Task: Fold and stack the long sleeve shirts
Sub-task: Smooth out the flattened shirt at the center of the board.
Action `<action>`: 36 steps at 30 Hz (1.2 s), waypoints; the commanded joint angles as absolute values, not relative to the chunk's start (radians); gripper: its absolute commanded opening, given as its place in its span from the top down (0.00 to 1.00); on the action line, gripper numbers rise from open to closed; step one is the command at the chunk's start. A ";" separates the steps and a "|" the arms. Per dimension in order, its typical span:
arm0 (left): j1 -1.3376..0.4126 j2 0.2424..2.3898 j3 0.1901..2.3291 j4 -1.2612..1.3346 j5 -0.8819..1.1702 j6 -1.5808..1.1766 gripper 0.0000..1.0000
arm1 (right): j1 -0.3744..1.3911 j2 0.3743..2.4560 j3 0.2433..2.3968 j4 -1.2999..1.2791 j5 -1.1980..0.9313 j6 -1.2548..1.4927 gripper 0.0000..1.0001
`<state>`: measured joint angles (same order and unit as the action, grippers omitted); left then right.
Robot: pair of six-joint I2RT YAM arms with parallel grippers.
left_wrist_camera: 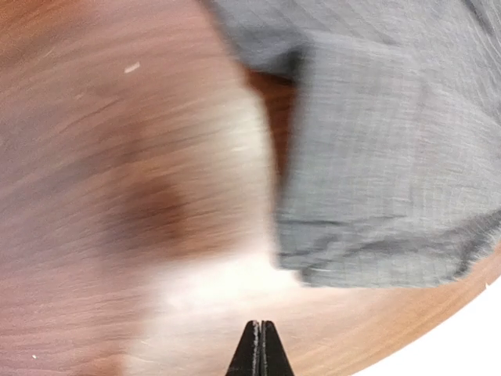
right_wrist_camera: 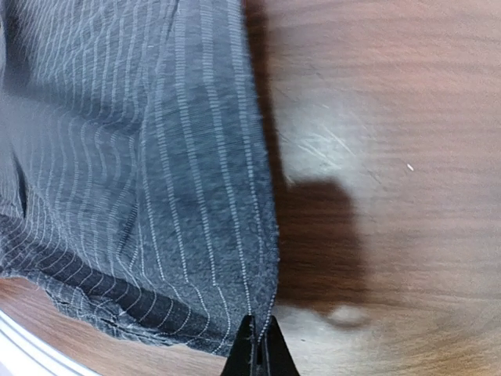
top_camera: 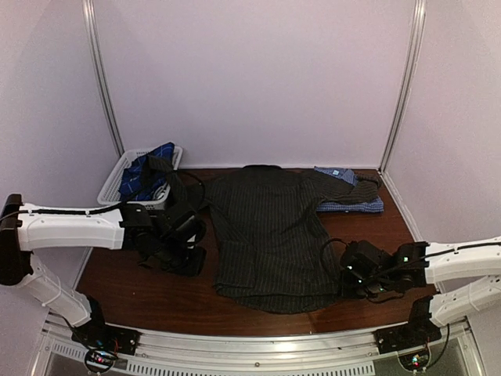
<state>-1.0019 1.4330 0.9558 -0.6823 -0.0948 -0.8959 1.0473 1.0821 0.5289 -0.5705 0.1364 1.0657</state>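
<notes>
- Nearest the lens in the top view, a metal rail (top_camera: 250, 352) runs along the near edge and carries the bases of the left arm (top_camera: 70, 227) and right arm (top_camera: 462, 258).
- Dark brown wood makes up the tabletop (top_camera: 141, 290), closed in by pale walls on three sides.
- The pinstripe shirt (top_camera: 270, 243), charcoal with thin pale lines, lies spread flat in the middle of the tabletop. Its collar points to the far wall and its hem to the rail. One sleeve reaches right and lies over the check shirt; the other runs left toward the basket.
- The basket (top_camera: 117, 176), white mesh, sits in the far-left corner.
- The check shirt (top_camera: 360, 205), blue and white, lies folded flat at the far right, partly under that sleeve.
- The plaid shirt (top_camera: 145, 176), navy, is bunched inside the basket.
- The right fingers (right_wrist_camera: 257, 348) are pressed together on the pinstripe shirt's right edge, low over the wood near the hem corner.
- The left fingers (left_wrist_camera: 261, 345) are pressed together on nothing, over bare wood just left of the pinstripe shirt; its cloth lies ahead of the tips, apart from them. That wrist view is blurred.
</notes>
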 commanded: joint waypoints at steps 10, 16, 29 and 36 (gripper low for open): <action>-1.071 1.589 1.032 -0.495 -0.069 -0.886 0.90 | 1.079 0.907 0.372 -0.544 0.169 1.196 0.98; -1.148 1.792 1.232 -0.500 -0.097 -0.841 0.73 | 1.092 0.916 0.436 -0.608 0.221 1.185 0.73; -1.184 2.003 1.348 -0.509 -0.125 -0.835 0.52 | 1.092 0.994 0.535 -0.625 0.276 1.129 0.54; -1.184 2.042 1.367 -0.527 -0.167 -0.842 0.68 | 1.093 1.015 0.536 -0.593 0.276 1.126 0.54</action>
